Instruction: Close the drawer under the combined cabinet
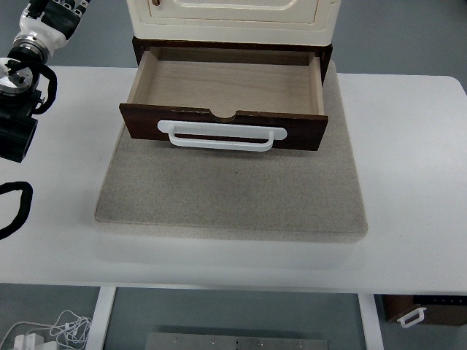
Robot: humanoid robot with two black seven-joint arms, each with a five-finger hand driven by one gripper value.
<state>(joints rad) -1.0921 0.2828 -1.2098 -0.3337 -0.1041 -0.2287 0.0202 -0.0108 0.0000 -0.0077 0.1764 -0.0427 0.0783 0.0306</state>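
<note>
While the drawer (226,84) stands pulled out under the cream cabinet (232,18) at upper centre, on a grey mat (230,193) on the white surface (408,146), the left arm (25,73) rises along the upper left edge; I cannot tell how its fingers are set.

One camera looks steeply down (from the robot's side) at the table (408,146).

No readable text, label or number anywhere (drawer front included)
</note>
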